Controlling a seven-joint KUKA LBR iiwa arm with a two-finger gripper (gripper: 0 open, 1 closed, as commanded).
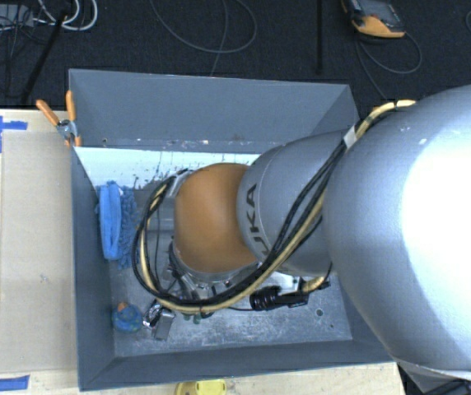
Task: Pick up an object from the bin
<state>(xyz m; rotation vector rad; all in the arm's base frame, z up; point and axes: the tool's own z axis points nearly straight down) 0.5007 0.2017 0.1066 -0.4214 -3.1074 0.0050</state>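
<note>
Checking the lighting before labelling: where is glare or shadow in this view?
Camera view: glare on the silver arm at right; a bright strip across the floor of the bin, by its far wall; darker floor under the arm, beside the blue cloth.

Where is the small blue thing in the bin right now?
The small blue thing sits near the bin's lower-left corner in the camera view, just left of the hand, below the long blue thing along the left wall.

Plain grey bin, floor scuffed whitish with dark specks. One long blue thing on the left, plus a smaller blue lump with an orange bit. Silver arm, orange cover, black and yellow cables.
</note>
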